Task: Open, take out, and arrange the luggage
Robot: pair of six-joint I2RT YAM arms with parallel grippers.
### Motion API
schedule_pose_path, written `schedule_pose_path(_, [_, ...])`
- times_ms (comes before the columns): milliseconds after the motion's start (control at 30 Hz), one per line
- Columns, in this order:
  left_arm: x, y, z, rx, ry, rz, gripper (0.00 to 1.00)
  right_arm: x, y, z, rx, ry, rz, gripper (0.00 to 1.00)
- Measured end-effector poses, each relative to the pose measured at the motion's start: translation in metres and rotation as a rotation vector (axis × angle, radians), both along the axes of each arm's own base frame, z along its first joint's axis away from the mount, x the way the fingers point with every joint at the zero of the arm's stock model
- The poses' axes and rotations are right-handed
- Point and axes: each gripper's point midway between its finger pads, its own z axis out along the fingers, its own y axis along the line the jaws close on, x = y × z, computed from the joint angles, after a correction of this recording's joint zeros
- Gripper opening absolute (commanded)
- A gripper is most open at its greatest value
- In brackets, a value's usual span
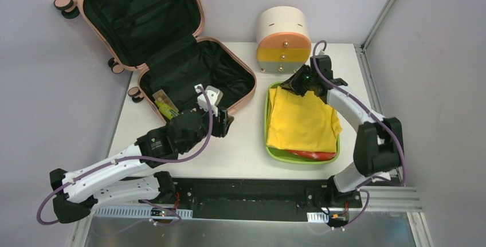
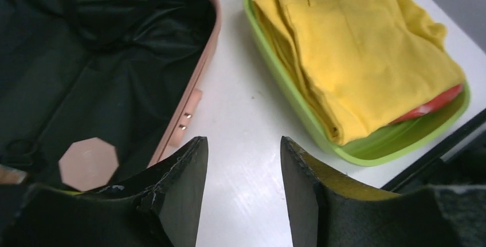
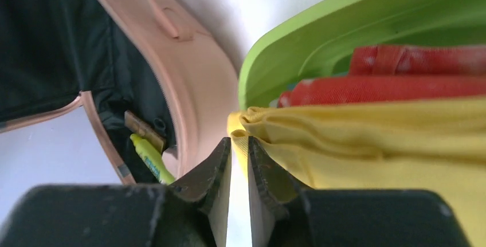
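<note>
Your left gripper (image 2: 243,144) is spread and empty, just beside the luggage (image 1: 192,69), which lies open at far left. Your right gripper (image 3: 239,144) is nearly pressed together at the yellow garment's (image 1: 304,121) edge in the green tray (image 1: 267,126); whether it pinches cloth is unclear. Looks like the arranging step. Next, reach left for the small items (image 1: 165,105) inside.

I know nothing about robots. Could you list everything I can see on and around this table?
Suitcase: one, peach-pink with black lining, lying open at the table's back left.
Tube or bottle: one, yellow-green, inside the suitcase.
Drawer unit: one, cream with orange, yellow and grey drawers, back middle.
Tray: one, lime green, right of the suitcase.
Yellow cloth: one, folded, on top in the tray.
Red cloth: one, under the yellow one.
Table: one, white.
Left hand: black, open, over the table beside the suitcase.
Right hand: black, nearly closed, at the yellow cloth's far edge.
</note>
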Motion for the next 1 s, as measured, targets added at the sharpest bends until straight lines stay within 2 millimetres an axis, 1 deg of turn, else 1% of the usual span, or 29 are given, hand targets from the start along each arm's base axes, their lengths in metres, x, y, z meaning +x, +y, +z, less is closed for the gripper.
schedule_pose_path(100, [0.002, 0.018, -0.006, 0.039, -0.04, 0.039, 0.51, 0.014, 0.005, -0.033, -0.011, 0.061, 0.002, 0.18])
schedule_pose_path(200, [0.004, 0.028, -0.022, 0.088, -0.044, 0.07, 0.51, 0.019, 0.007, -0.055, -0.021, 0.108, 0.007, 0.19])
schedule_pose_path(233, [0.004, 0.03, -0.029, 0.106, -0.037, 0.076, 0.51, 0.02, 0.008, -0.058, -0.022, 0.115, 0.01, 0.19])
schedule_pose_path(300, [0.004, 0.035, -0.046, 0.155, -0.017, 0.084, 0.51, 0.023, 0.01, -0.061, -0.02, 0.121, 0.021, 0.21])
schedule_pose_path(400, [0.002, 0.044, -0.062, 0.215, 0.006, 0.099, 0.51, 0.024, 0.009, -0.056, -0.04, 0.115, 0.044, 0.26])
schedule_pose_path(467, [0.001, 0.049, -0.068, 0.239, 0.013, 0.107, 0.51, 0.024, 0.008, -0.049, -0.063, 0.112, 0.062, 0.3])
schedule_pose_path(533, [-0.001, 0.057, -0.071, 0.252, 0.012, 0.117, 0.52, 0.017, 0.004, -0.041, -0.09, 0.116, 0.076, 0.37])
schedule_pose_path(600, [-0.003, 0.064, -0.071, 0.255, 0.001, 0.128, 0.52, 0.004, -0.002, -0.028, -0.111, 0.121, 0.074, 0.44])
schedule_pose_path(733, [-0.003, 0.08, -0.071, 0.248, -0.027, 0.168, 0.51, -0.031, -0.022, 0.008, -0.114, 0.124, -0.027, 0.47])
schedule_pose_path(800, [-0.004, 0.084, -0.075, 0.252, -0.026, 0.18, 0.51, -0.053, -0.031, 0.019, -0.095, 0.142, -0.095, 0.48])
schedule_pose_path(833, [-0.004, 0.085, -0.079, 0.256, -0.021, 0.186, 0.51, -0.069, -0.038, 0.022, -0.083, 0.165, -0.145, 0.48])
schedule_pose_path(900, [-0.005, 0.086, -0.086, 0.261, -0.008, 0.192, 0.51, -0.091, -0.047, 0.022, -0.063, 0.202, -0.215, 0.49])
schedule_pose_path(1000, [-0.007, 0.088, -0.103, 0.279, 0.019, 0.197, 0.51, -0.13, -0.062, 0.007, -0.034, 0.285, -0.343, 0.51])
